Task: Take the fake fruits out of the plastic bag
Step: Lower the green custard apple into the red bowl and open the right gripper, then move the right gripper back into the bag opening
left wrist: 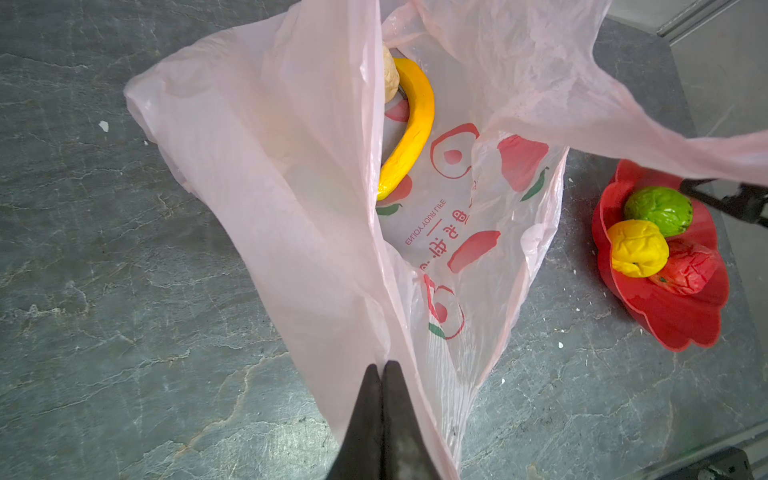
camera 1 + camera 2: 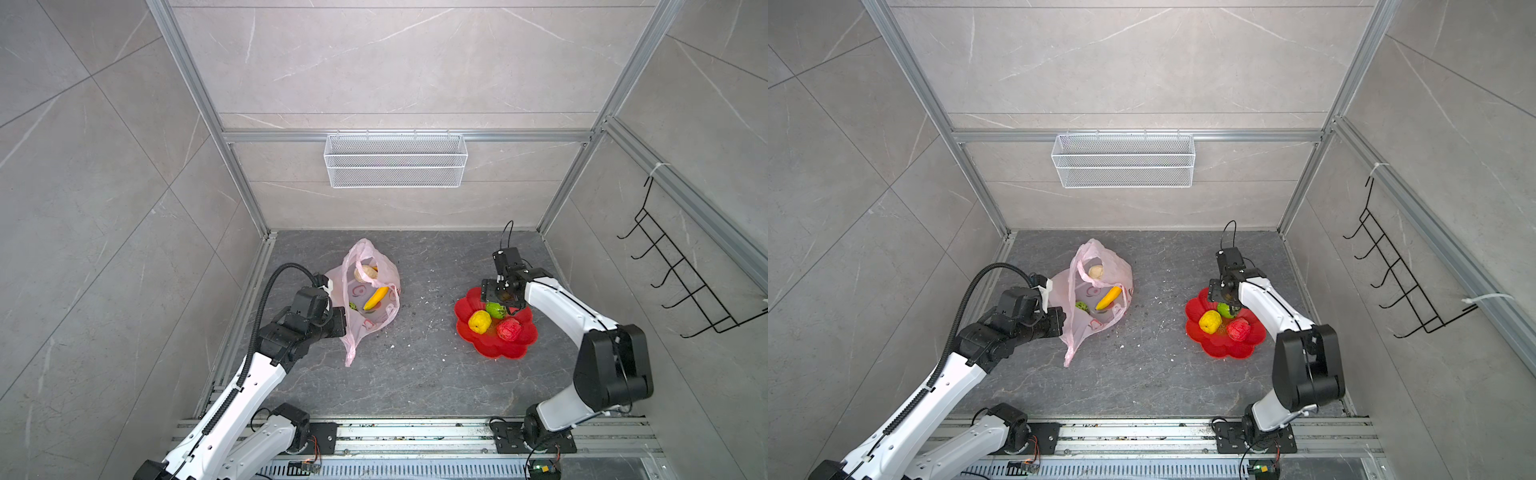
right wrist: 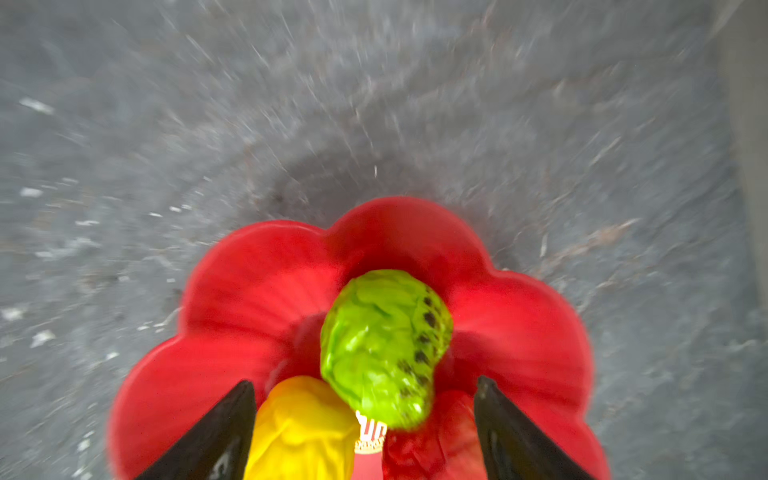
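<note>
On plate (image 2: 494, 348) three fake fruits (image 2: 480, 321), right fingers (image 3: 218, 434) wide, empty, three showing in plastic bag (image 1: 291, 187), left fingers (image 1: 365, 415) pinching it

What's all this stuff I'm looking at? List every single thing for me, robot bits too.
plastic bag: one, pale pink with red print, lying open on the table
banana: one, yellow, inside the bag
cream fruit: one, cream, inside the bag
green ball: one, green, inside the bag, mostly hidden
flower-shaped plate: one, red, on the table
green fruit: one, green, on the plate
yellow fruit: one, yellow, on the plate
red fruit: one, red, on the plate
wire basket: one, white, back wall
hook rack: one, black, side wall
table: one, dark grey
left gripper: one, black, shut on the bag's edge
right gripper: one, black, open above the plate
</note>
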Available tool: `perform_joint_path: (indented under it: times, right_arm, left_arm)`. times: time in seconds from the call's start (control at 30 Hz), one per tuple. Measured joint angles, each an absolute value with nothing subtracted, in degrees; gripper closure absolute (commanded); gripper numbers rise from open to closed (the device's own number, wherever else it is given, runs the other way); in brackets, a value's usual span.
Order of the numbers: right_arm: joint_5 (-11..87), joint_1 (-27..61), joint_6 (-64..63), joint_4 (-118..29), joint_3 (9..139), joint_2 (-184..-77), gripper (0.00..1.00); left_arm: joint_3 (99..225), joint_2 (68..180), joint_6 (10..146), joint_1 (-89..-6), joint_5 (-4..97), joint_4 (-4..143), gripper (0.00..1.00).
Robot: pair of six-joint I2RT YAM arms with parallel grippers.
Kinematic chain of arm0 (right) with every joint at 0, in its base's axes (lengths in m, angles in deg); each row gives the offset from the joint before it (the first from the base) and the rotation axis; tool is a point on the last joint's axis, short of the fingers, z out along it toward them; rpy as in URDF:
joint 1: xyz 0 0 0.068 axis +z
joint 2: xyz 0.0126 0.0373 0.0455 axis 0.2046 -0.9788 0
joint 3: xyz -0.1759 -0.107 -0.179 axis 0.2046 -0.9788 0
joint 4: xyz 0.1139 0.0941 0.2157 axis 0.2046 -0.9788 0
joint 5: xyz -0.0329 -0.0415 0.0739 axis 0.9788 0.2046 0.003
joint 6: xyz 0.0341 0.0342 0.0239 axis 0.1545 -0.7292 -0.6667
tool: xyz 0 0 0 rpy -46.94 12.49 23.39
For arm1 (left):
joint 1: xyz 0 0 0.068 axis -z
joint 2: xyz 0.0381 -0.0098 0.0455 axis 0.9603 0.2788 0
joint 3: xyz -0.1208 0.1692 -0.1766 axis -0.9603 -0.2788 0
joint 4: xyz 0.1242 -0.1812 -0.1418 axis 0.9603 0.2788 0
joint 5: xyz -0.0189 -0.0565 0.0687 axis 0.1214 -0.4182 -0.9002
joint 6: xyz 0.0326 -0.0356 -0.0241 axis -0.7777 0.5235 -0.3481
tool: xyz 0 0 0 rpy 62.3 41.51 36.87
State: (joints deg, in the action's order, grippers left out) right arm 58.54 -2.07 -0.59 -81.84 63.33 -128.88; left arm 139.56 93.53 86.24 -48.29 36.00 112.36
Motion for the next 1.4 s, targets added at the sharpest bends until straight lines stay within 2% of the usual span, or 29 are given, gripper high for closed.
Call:
perform_joint_path:
  times: [0.17, 0.3, 0.47, 0.6, 0.83, 0.97, 1.23, 1.4]
  right_arm:
    - [52.4, 0.8, 2.9, -79.4, 63.3, -118.1, 0.25]
    - [45.3, 9.5, 5.4, -75.4, 63.3, -113.1, 0.33]
    - [35.1, 19.0, 3.8, -69.6, 63.3, -113.1, 0.55]
    - [30.1, 27.0, 1.6, -64.5, 63.6, -116.4, 0.62]
    - [28.6, 39.7, 0.1, -60.7, 70.4, -125.2, 0.63]
    - [29.6, 44.0, -1.4, -57.8, 74.0, -130.6, 0.65]
    - [36.3, 45.8, -5.7, -55.0, 75.7, -141.7, 0.67]
    - [41.7, 45.8, -6.3, -55.8, 77.2, -144.6, 0.67]
  left_arm:
    - [139.2, 93.3, 86.2, -48.3, 37.0, 112.7, 1.0]
    - [139.2, 93.3, 86.2, -48.3, 37.6, 113.8, 1.0]
    - [139.2, 93.2, 86.1, -48.3, 39.5, 115.1, 1.0]
    - [139.2, 93.1, 86.1, -48.3, 40.2, 115.8, 1.0]
    - [139.2, 92.7, 86.5, -48.3, 40.0, 115.7, 1.0]
    - [139.0, 91.6, 86.9, -48.3, 40.0, 114.7, 1.0]
    - [137.3, 87.8, 87.4, -48.3, 40.0, 113.7, 1.0]
    - [137.3, 85.1, 87.8, -48.3, 39.3, 115.3, 1.0]
